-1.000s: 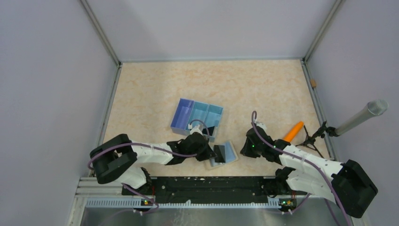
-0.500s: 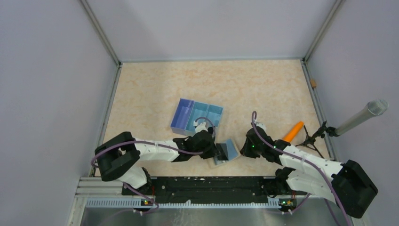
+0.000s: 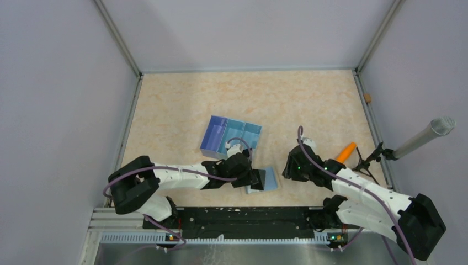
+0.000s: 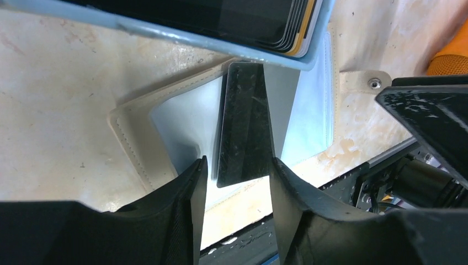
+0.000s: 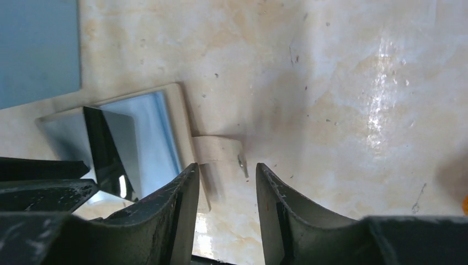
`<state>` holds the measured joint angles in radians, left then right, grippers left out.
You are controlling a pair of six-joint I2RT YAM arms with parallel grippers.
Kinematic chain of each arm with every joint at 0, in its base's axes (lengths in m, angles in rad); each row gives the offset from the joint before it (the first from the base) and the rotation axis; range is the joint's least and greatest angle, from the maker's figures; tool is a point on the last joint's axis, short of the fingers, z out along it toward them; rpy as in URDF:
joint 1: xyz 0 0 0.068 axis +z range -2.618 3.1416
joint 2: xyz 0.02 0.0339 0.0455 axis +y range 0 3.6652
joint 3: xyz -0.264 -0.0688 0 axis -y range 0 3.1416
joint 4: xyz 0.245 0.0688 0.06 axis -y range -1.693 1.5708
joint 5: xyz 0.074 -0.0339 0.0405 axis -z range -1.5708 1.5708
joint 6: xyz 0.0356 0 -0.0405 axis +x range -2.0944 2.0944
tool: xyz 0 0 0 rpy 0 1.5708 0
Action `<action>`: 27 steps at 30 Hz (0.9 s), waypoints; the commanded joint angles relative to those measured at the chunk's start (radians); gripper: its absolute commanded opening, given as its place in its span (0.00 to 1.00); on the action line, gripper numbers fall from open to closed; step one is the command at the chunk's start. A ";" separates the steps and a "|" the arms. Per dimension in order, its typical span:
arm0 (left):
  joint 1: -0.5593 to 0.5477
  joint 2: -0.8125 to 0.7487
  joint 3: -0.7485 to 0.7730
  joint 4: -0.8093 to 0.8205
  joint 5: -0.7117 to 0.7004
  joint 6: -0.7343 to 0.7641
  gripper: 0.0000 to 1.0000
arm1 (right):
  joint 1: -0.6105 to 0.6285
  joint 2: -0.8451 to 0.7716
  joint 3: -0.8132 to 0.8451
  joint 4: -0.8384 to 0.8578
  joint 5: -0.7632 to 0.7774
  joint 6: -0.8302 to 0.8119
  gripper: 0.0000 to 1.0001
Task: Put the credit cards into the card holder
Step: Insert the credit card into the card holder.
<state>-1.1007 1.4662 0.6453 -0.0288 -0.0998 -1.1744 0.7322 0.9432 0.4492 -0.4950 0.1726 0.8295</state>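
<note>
The beige card holder (image 3: 268, 182) lies flat near the table's front edge, its light-blue inside (image 4: 309, 118) showing. A dark glossy credit card (image 4: 243, 127) sits partly in its pocket. Its free end points between the fingers of my left gripper (image 4: 237, 163), which is open with a gap on each side of the card. More cards (image 4: 265, 22) are stacked in the blue tray (image 3: 230, 137). My right gripper (image 5: 226, 168) is open just over the holder's beige snap tab (image 5: 219, 150), not touching it. From above, the left gripper (image 3: 258, 178) and the right gripper (image 3: 288, 170) flank the holder.
An orange carrot-like object (image 3: 346, 152) lies behind the right arm. A grey microphone on a small black tripod (image 3: 422, 137) stands at the right wall. Grey walls enclose the table, and a black rail runs along its front edge.
Both grippers have opened. The left one let go of the dark card, now resting in the holder. The right one released the holder's tab, and the lifted holder has settled flat.
</note>
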 commanded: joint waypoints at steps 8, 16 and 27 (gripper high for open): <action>-0.014 -0.054 0.045 -0.056 0.011 0.035 0.52 | 0.038 -0.073 0.086 -0.024 -0.154 -0.108 0.47; -0.014 -0.028 0.060 -0.049 0.050 0.059 0.51 | 0.050 0.026 0.020 0.057 -0.218 -0.096 0.40; -0.014 0.014 0.083 -0.078 0.075 0.080 0.52 | 0.062 0.104 -0.035 0.155 -0.241 -0.071 0.37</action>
<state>-1.1099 1.4666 0.6872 -0.0914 -0.0364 -1.1172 0.7799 1.0260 0.4244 -0.4145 -0.0517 0.7437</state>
